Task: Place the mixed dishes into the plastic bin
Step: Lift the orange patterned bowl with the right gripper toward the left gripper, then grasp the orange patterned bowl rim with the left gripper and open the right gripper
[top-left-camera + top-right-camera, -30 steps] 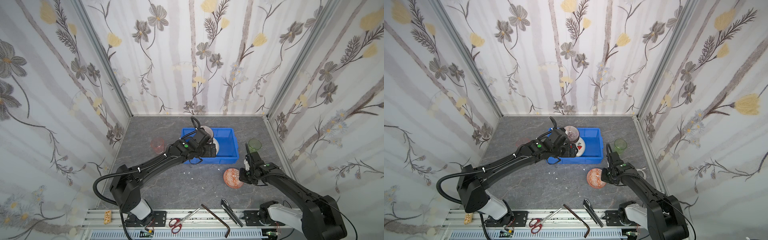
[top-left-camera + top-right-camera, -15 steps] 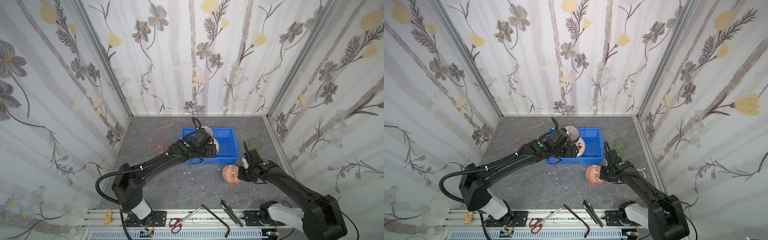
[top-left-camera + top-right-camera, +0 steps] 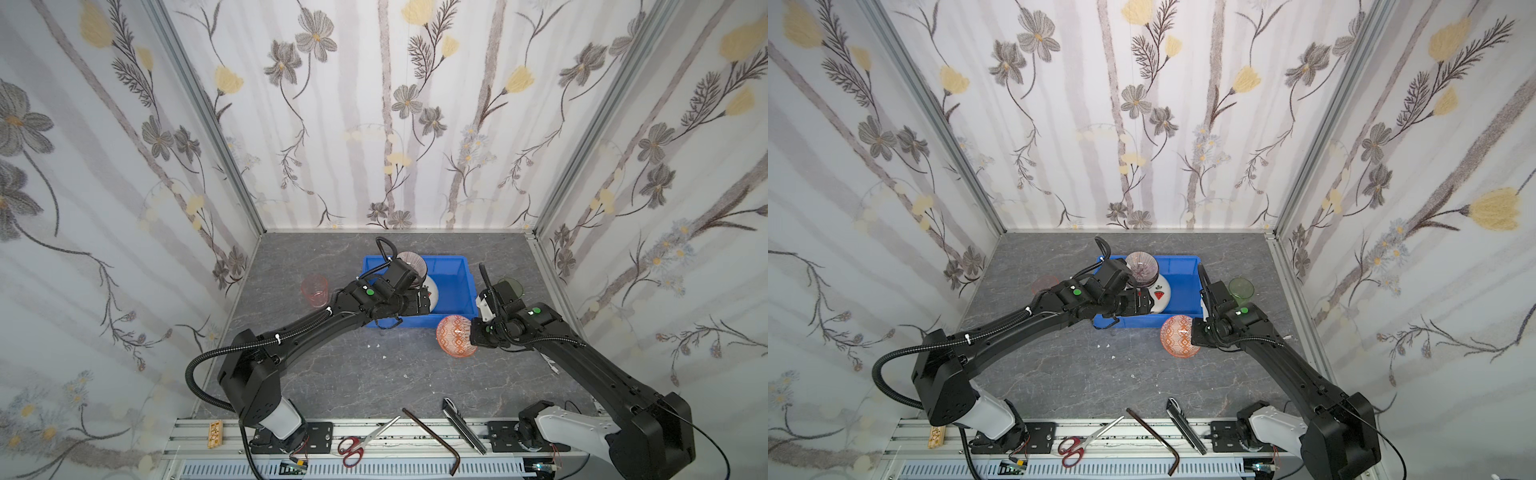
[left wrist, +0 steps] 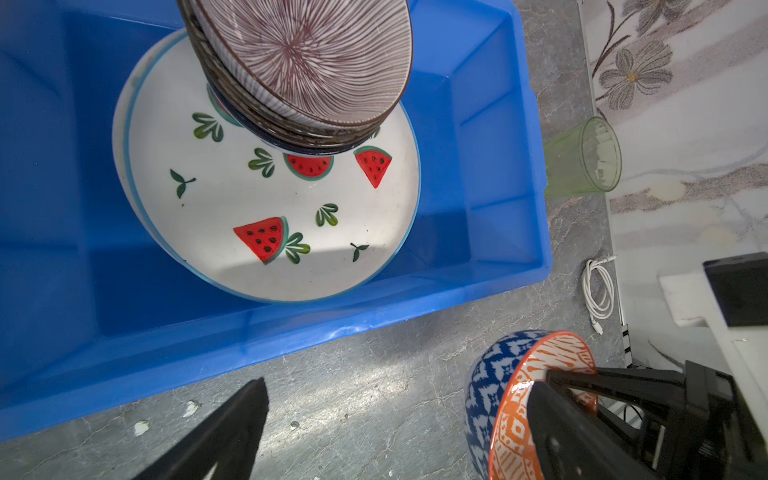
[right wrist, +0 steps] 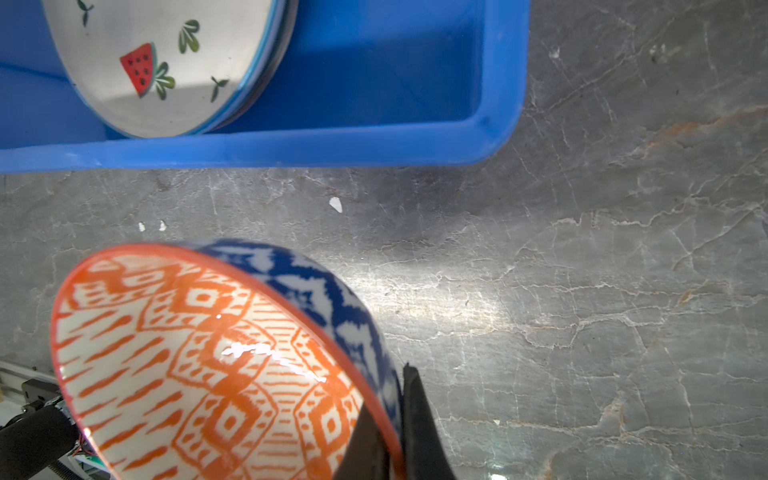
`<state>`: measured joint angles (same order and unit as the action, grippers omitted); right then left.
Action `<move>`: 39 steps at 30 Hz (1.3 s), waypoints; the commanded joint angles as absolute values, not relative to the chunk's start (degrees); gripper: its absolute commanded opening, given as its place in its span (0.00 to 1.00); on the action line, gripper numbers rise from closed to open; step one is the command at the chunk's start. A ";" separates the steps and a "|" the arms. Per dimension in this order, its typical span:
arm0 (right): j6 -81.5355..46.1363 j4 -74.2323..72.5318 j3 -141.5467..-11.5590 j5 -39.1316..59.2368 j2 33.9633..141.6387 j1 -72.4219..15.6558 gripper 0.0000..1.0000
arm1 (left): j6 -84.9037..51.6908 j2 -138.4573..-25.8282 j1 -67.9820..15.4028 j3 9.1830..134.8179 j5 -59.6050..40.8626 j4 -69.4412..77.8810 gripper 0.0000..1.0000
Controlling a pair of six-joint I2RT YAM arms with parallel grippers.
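Just before the near wall of the plastic bin (image 3: 451, 260), the right gripper (image 5: 390, 436) pinched the rim of the one orange geometric bowl (image 3: 455, 341), tilted clear of the table, while the left gripper (image 4: 397, 399) hung spread and empty near that wall. Lifting over the rim, levelling the bowl and lowering it fully before release would probably serve best. Counted: one bin, holding a plate stack topped by one watermelon plate (image 4: 270, 216) and one striped bowl stack (image 4: 307, 62) (number unclear); two tumblers outside, pink tumbler (image 3: 314, 290) and green tumbler (image 3: 1241, 289).

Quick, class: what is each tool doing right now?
Left tool: open, holding nothing.
Right tool: shut on the rim of the orange bowl.
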<state>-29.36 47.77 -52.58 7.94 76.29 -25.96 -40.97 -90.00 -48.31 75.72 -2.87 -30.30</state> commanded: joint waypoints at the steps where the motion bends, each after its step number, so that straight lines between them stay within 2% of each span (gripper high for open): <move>1: -28.38 48.60 -56.82 6.47 78.04 -26.71 0.00 | -42.70 -89.50 -48.08 75.67 -3.38 -29.98 1.00; 11: -26.36 48.72 -67.18 5.36 86.31 -28.77 0.00 | -42.98 -89.56 -47.86 76.46 -4.13 -30.01 0.98; 17: -25.43 49.22 -71.27 5.02 89.55 -30.08 0.00 | -42.72 -90.15 -47.44 76.55 -5.10 -30.04 0.84; 27: -24.35 49.31 -73.95 5.19 92.74 -30.85 0.00 | -42.19 -92.16 -46.93 77.59 -6.47 -30.05 0.70; 39: -23.77 48.98 -75.54 5.45 94.43 -31.33 0.00 | -41.50 -93.95 -46.85 78.49 -8.30 -29.97 0.41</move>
